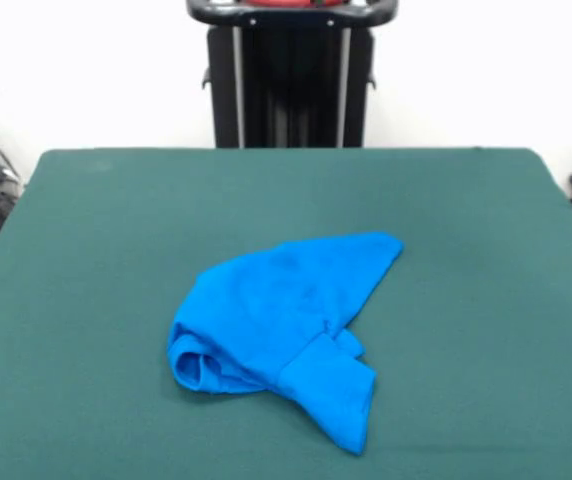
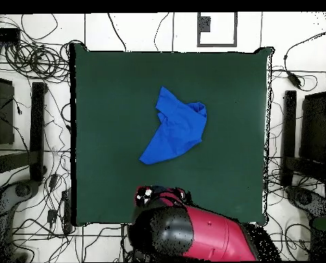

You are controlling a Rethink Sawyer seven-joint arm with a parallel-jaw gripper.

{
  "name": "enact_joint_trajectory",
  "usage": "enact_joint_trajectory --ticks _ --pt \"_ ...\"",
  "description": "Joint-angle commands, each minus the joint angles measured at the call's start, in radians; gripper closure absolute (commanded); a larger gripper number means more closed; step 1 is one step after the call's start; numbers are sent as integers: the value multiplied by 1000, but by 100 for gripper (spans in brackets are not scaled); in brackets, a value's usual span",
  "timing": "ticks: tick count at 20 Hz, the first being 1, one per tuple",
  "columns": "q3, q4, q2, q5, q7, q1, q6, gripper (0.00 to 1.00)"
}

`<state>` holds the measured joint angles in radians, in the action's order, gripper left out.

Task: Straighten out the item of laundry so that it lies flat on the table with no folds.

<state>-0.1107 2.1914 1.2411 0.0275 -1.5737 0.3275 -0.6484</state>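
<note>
The blue shirt (image 1: 286, 325) lies near the middle of the green tabletop (image 1: 96, 250), with lots of bare cloth all round it. It is not flat. It is bunched into a lump — one side is rolled into a little tube, and a flap sticks out toward the camera in the front view. One corner runs out to a point on the far side.

From above, the shirt (image 2: 176, 130) looks like a crumpled wedge, with its long point aimed toward the robot's edge of the tabletop (image 2: 104, 96).

The red arm (image 2: 193, 236) is pulled back at that edge, well apart from the shirt, so nothing holds the cloth. I cannot tell if the tool is apart or together.

I think the job is hardly begun — the folds need to be pulled out first.
</note>
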Motion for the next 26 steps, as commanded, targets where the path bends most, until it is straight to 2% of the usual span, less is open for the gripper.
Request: enact_joint_trajectory --ticks 1,5,14,16,21,26 --pt "-215 78 -199 -107 297 83 -27 0" --pt "-286 75 -202 -163 371 192 -90 0" --pt "-359 13 -294 -394 352 331 -116 0" --pt "-391 22 -290 -404 372 383 -136 0" --pt "-409 19 -340 -506 350 459 -105 0" --pt "-426 114 -332 -588 256 514 52 0"
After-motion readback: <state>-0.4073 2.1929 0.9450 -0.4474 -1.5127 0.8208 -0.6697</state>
